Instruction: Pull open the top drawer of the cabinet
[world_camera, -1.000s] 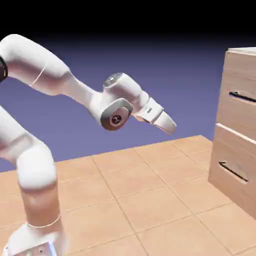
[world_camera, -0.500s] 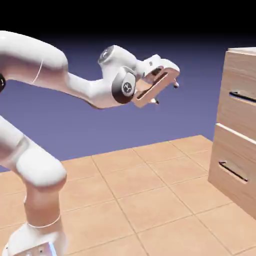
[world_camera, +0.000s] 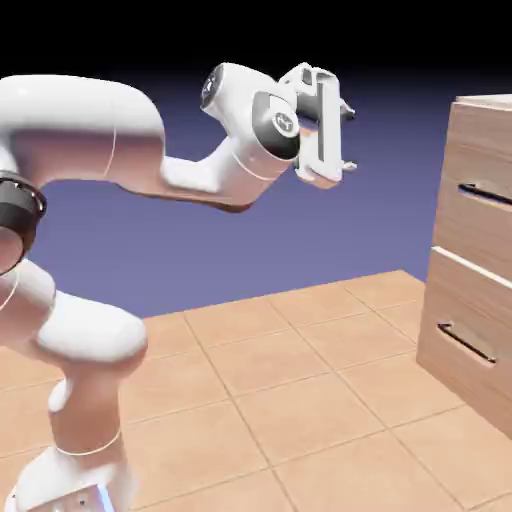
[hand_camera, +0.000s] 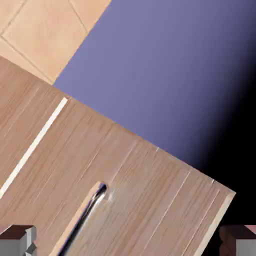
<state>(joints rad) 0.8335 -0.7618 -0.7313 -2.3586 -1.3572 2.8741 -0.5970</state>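
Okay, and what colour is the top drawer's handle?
Dark, near-black metal with a shine; the handle shows best in the hand view.

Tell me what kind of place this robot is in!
Probably a pretend, computer-made room: a light-brown wood-grain cabinet stands on a square-tiled orange-tan floor, before a plain blue-violet backdrop.

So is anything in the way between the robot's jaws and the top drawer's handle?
Nothing that I can see: just open air between the jaws and the handle.
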